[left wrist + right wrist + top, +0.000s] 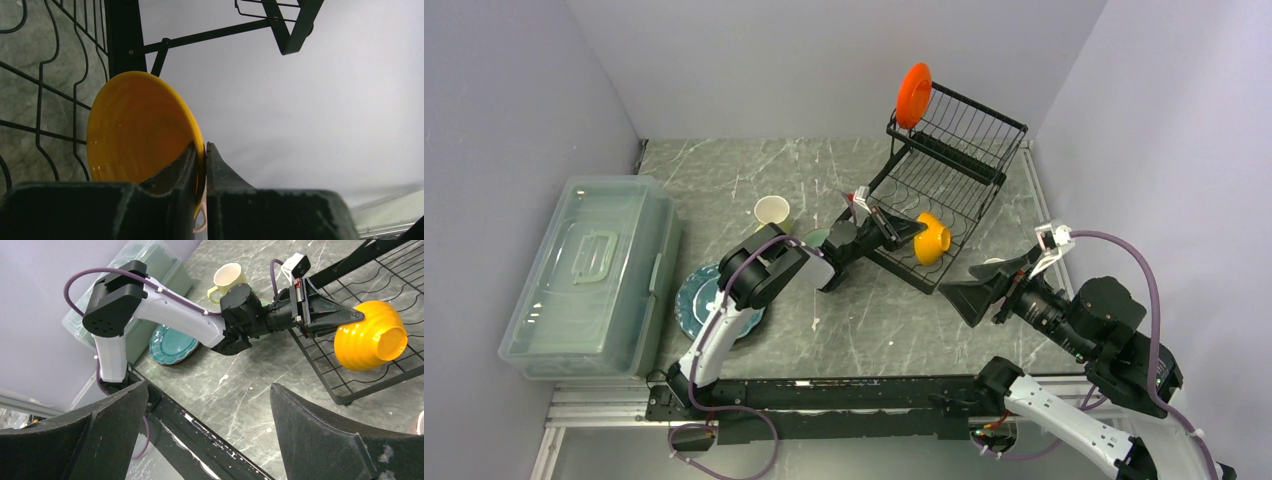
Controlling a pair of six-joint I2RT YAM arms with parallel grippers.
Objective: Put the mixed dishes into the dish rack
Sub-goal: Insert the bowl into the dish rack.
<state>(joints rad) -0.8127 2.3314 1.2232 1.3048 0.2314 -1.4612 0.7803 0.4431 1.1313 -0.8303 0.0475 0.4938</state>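
Centre frame: left gripper (913,230) pinches the rim of the ribbed orange-yellow bowl (934,239), seating it edgeways in the black wire rack (959,150) (right gripper (961,293) gapes empty).

1. Bright, even light from overhead; walls (824,60) wash out pale.
2. Shadows are super soft, just faint smudges on the table (874,320).
3. Left wrist cam: left fingers (170,175) look fuzzy and grainy up close, bowl (135,130) is sharp with a little sheen.
4. Right wrist cam bends lines near the edges, right fingers (320,435) soft too.
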